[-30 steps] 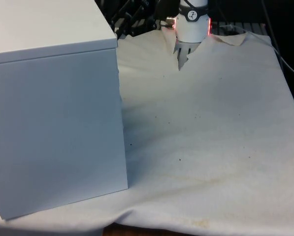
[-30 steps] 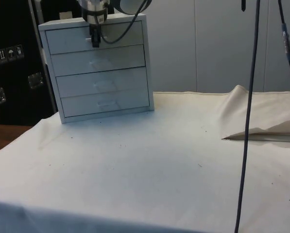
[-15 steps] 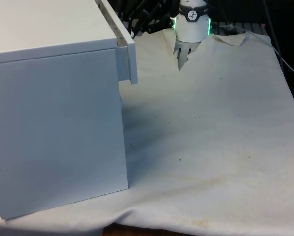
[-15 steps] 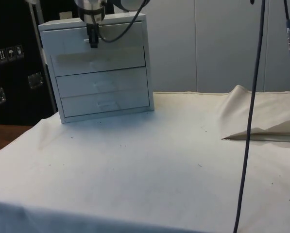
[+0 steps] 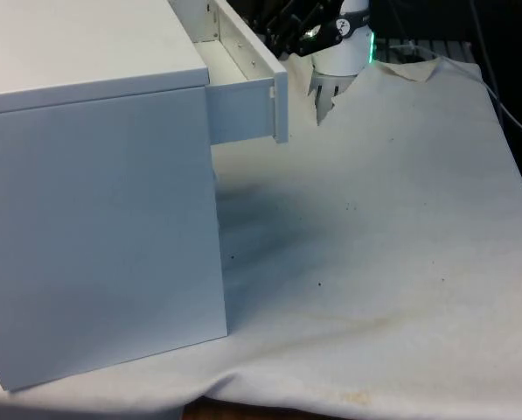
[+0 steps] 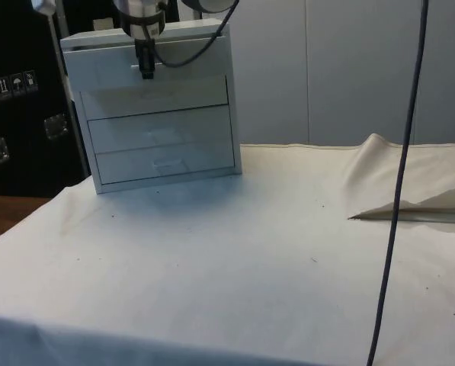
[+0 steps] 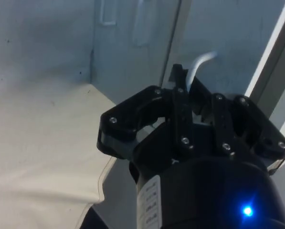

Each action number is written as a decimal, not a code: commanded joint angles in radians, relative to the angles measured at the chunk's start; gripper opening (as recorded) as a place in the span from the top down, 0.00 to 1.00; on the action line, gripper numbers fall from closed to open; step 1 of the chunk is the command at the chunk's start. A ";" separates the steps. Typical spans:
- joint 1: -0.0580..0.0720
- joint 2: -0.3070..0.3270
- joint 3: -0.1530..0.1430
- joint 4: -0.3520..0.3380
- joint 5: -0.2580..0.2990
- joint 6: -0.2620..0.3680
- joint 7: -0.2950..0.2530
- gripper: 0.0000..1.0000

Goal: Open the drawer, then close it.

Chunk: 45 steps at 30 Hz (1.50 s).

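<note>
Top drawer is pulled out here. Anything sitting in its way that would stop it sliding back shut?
Nothing visible does. The top drawer sticks out of the chest of drawers, with the gripper at its front. Only bare white cloth lies below and around it.

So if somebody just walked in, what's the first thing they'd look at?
Probably the white chest of drawers on the front view's left, because its top drawer sticks out over the white cloth while the drawers below sit flush. In the side view the black end effector is right at that drawer's front, at its handle.
</note>
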 commanded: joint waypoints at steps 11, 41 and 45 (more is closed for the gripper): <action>0.014 -0.045 0.062 -0.031 -0.064 -0.072 0.080 1.00; 0.021 -0.091 0.235 -0.085 -0.156 -0.226 0.267 1.00; 0.017 -0.072 0.242 -0.079 -0.181 -0.234 0.292 1.00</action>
